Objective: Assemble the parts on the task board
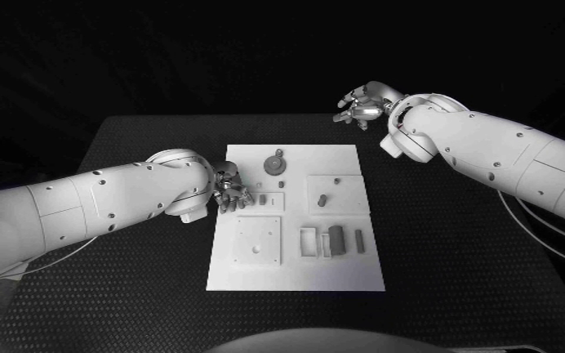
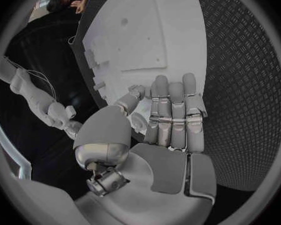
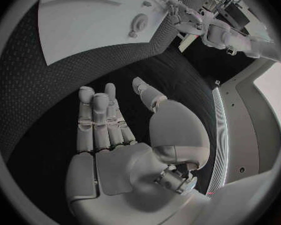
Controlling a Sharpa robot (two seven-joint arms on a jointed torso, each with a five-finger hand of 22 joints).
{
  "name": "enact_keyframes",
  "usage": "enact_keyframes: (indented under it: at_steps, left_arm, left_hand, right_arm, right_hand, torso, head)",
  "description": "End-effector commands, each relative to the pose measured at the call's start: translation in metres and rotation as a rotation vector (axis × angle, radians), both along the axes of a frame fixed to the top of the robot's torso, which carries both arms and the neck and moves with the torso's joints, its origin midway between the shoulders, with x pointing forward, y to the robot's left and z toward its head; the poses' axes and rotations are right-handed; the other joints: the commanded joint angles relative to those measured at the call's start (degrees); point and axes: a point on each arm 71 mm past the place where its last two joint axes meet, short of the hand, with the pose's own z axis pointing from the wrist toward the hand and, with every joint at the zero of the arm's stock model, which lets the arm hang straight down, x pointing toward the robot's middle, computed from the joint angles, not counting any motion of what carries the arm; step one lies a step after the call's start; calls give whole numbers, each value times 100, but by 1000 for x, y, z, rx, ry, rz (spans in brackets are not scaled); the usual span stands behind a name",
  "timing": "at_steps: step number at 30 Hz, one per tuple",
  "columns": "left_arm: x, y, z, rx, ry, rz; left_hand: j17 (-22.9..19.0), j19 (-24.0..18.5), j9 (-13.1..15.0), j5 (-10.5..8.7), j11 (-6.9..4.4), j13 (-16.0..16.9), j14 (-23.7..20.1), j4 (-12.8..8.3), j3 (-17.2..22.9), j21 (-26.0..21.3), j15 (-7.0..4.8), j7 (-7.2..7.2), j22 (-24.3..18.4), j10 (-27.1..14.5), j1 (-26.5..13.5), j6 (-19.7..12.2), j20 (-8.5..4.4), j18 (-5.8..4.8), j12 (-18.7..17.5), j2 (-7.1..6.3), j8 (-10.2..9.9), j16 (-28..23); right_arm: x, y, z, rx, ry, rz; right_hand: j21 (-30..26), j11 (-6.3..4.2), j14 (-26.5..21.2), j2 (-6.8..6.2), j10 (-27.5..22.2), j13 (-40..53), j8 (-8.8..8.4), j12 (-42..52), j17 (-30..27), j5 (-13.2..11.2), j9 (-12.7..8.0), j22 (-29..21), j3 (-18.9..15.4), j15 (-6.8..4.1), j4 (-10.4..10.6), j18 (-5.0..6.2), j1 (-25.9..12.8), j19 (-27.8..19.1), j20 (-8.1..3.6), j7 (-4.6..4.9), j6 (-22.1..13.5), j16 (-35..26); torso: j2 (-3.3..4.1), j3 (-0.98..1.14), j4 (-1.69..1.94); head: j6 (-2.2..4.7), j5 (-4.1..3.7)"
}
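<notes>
My left hand [image 1: 231, 189] hovers, fingers apart and holding nothing, at the left edge of the white task board [image 1: 348, 263], which lies mid-table with its grey parts [image 1: 335, 239] resting on it. Bare black table [image 1: 459, 247] flanks the board on both sides. My right hand [image 1: 362, 105] hangs past the board's far right corner, well apart from it, fingers spread and empty.

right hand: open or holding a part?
Open. The right hand shows a bare palm with straight fingers and nothing between them; in the head view it hovers beyond the task board's far right corner.
</notes>
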Motion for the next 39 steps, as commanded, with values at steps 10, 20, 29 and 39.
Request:
enact_keyframes:
  at_steps: [10, 20, 29, 39]
  left_arm:
    - [-2, 2, -1, -15, -3, 5]
    - [-2, 3, 0, -14, -7, 9]
    - [-2, 3, 1, -18, -12, 10]
    - [-1, 4, 3, -22, -18, 16]
  left_hand:
    - [-1, 19, 26, 22, -20, 6, -3, -24, 55, -2, -18, -32, 11, 13, 250, 7, -19, -70, 7, 169, 33, -5]
    - [-1, 21, 40, 34, -23, 7, -1, -29, 58, -2, -20, -35, 14, 14, 260, 7, -21, -69, 11, 165, 40, -3]
    - [1, 31, 66, 75, -27, 12, 8, -31, 58, 1, -23, -40, 21, 21, 266, 12, -24, -70, 21, 161, 55, 3]
    - [0, 32, 79, 99, -27, 13, 7, -29, 52, 0, -24, -40, 23, 18, 260, 7, -23, -72, 23, 143, 58, 3]
  right_arm:
    - [-1, 0, -2, -13, 9, 13]
    - [-1, 0, -2, -13, 11, 14]
    - [-1, 0, -3, -14, 13, 14]
    - [-1, -1, -4, -19, 24, 15]
  right_hand:
    - [-34, -13, -23, 32, -40, -8, 14, 39, -9, 12, -9, 98, 3, -35, 26, 212, -22, 7, -51, 245, -1, 37]
    - [-34, -13, -24, 31, -42, -10, 14, 39, -11, 12, -10, 98, 2, -35, 26, 212, -23, 6, -51, 246, -2, 37]
    - [-35, -13, -25, 31, -43, -12, 14, 40, -12, 12, -12, 98, 1, -35, 26, 212, -23, 5, -51, 246, -5, 38]
    - [-35, -12, -26, 30, -45, -14, 13, 41, -13, 11, -13, 98, -2, -34, 30, 212, -29, 5, -49, 247, -8, 39]
  torso:
    - [-2, 3, 0]
    - [-1, 1, 1]
    - [-1, 0, -3]
    - [0, 2, 6]
  head:
    - [-7, -5]
    - [-8, -12]
    - [-7, -4]
    - [-5, -5]
